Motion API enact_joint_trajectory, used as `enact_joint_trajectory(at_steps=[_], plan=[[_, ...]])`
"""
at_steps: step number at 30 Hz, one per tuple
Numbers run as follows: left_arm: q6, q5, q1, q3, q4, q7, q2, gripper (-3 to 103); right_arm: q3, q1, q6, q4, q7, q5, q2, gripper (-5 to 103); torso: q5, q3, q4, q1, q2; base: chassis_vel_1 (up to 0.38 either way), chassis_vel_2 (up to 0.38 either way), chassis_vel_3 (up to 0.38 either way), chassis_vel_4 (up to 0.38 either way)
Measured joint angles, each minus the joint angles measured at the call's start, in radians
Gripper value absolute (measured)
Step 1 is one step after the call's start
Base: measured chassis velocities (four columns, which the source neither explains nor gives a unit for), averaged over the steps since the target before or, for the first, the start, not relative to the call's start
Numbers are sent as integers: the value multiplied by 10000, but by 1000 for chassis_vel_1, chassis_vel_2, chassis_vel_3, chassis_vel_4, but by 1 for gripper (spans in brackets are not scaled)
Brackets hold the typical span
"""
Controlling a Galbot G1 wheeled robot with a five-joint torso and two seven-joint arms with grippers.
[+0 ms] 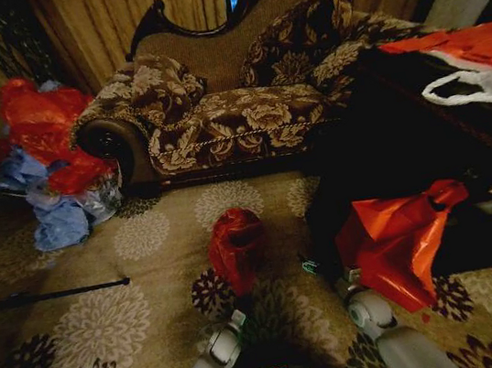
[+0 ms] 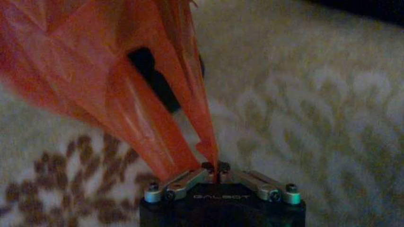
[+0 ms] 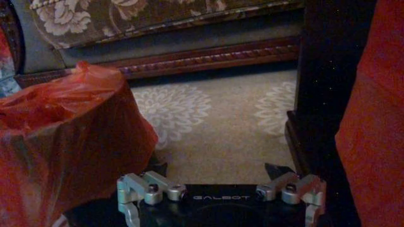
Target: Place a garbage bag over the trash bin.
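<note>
The red garbage bag [image 1: 236, 244] stands on the carpet in front of the sofa, draped over the trash bin. The bin's dark wall shows through the plastic [image 3: 94, 137], and a black patch of the bin [image 2: 161, 87] shows in a gap of the bag. My left gripper [image 2: 215, 166] is shut on a stretched strip of the bag's edge [image 2: 158, 142], low at the bag's near side [image 1: 243, 300]. My right gripper [image 3: 216, 169] is open with nothing between its fingers. It hovers just right of the covered bin [image 1: 329, 273], close beside the bag [image 3: 63, 142].
A patterned sofa [image 1: 237, 121] stands behind. A heap of red and blue bags [image 1: 49, 167] lies at the left. A dark table [image 1: 426, 148] at the right carries a larger orange-red bag [image 1: 393, 241] and a white bag [image 1: 477, 85]. A black rod [image 1: 50, 295] lies on the carpet.
</note>
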Motion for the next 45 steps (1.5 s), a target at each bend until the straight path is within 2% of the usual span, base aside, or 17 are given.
enact_joint_trajectory(at_steps=[7, 13, 19, 21, 24, 25, 28, 30, 31, 33, 36, 37, 40, 41, 42, 44, 45], plan=[[-213, 122, -518, -140, 1155, 44, -452, 0, -151, -47, -6, 240, 9, -54, 55, 100, 13, -3, 7, -5, 5, 0, 0, 0, 0], [-429, -279, -295, -182, 782, -312, -420, -2, -175, -110, -28, 414, 84, -81, 56, 100, -10, 1, -7, 0, 3, 0, 0, 0, 0], [-1006, -981, 801, -376, -1016, -649, 108, 24, -126, -242, -33, 521, 124, -95, 53, 100, -2, 1, -2, 1, 1, 0, 0, 0, 0], [-1067, -1021, 949, -446, -1274, -681, 156, 24, -128, -254, -32, 535, 124, -113, 54, 100, 1, 1, -2, 1, 2, 0, 0, 0, 0], [-1028, -1247, 1372, -650, -2186, -694, 286, 41, -169, -270, -47, 666, 154, -131, 48, 100, -1, 1, -2, 1, 1, 0, 0, 0, 0], [-1028, -1247, 1372, -650, -2186, -694, 286, 41, -169, -270, -47, 666, 154, -131, 48, 100, -1, 1, -2, 1, 1, 0, 0, 0, 0], [-702, -1550, 1869, -757, -3587, -708, 606, 57, -179, -287, -89, 819, 194, -113, -29, 100, -2, 0, -3, 1, 1, 0, 0, 0, 0], [-547, -1642, 2095, -812, -4168, -726, 790, 57, -160, -308, -98, 871, 199, -106, -53, 100, -1, 0, -2, 1, 1, 0, 0, 0, 0], [-376, -1796, 2295, -877, -4770, -739, 991, 68, -131, -337, -104, 928, 200, -94, -70, 100, 0, 0, 1, 0, 0, 0, 0, 0, 0], [-248, -1961, 2435, -950, -5266, -783, 1175, 68, -90, -374, -107, 983, 203, -83, -75, 100, -2, 0, -1, 0, 0, 0, 0, 0, 0], [254, -2784, 2615, -1148, -6748, -1060, 1771, 84, 21, -453, -112, 1092, 211, -69, -75, 100, 1, -1, -1, 0, 0, 0, 0, 0, 0], [254, -2784, 2615, -1148, -6748, -1060, 1771, 84, 21, -453, -112, 1092, 211, -69, -75, 100, 1, -1, -1, 0, 0, 0, 0, 0, 0], [1091, -3729, 2071, -1099, -7741, -1809, 2255, 98, 125, -465, -115, 1149, 219, -48, -71, 100, -1, 0, -1, 0, 0, 0, 0, 0, 0], [1512, -4243, 1789, -984, -7980, -2107, 2388, 98, 148, -467, -121, 1154, 224, -37, -76, 100, 0, 0, 1, 0, 0, 0, 0, 0, 0], [1512, -4243, 1789, -984, -7980, -2107, 2388, 98, 148, -467, -121, 1154, 224, -37, -76, 100, 0, 0, 1, 0, 0, 0, 0, 0, 0], [2397, -5409, 776, -630, -8265, -2840, 2605, 100, 191, -466, -139, 1165, 230, 6, -92, 100, 0, 0, 0, 0, 0, 0, 0, 0, 0], [2397, -5409, 776, -630, -8265, -2840, 2605, 100, 191, -466, -139, 1165, 230, 6, -92, 100, 0, 0, 0, 0, 0, 0, 0, 0, 0]])
